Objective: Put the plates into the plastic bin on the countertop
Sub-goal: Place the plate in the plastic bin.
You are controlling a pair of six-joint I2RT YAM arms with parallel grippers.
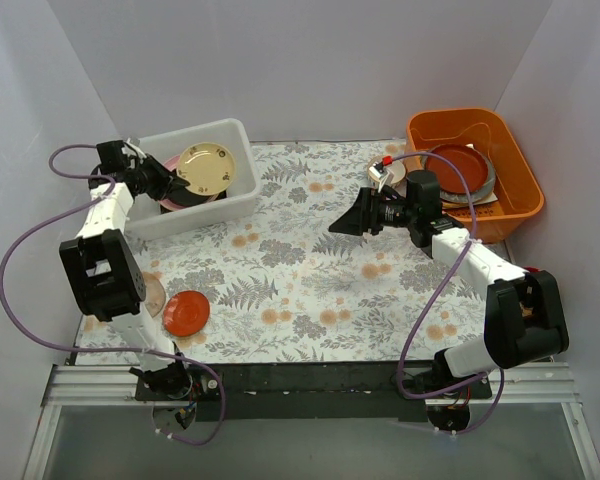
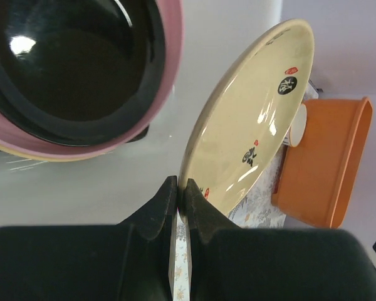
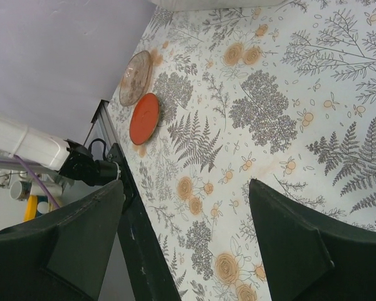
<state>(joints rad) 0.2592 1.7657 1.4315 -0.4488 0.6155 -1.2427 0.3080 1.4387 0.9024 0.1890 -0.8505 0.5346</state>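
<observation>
Top camera looks down on the countertop (image 1: 300,290); both wrist cameras see it closer.

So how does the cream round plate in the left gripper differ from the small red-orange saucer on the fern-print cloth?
The cream round plate is pinched at its rim by the left gripper, tilted over the translucent white plastic bin; the small red-orange saucer lies flat on the fern-print cloth. The plate carries small dark and red marks; the saucer looks plain. The plate looks somewhat larger than the saucer. Both are round.
</observation>
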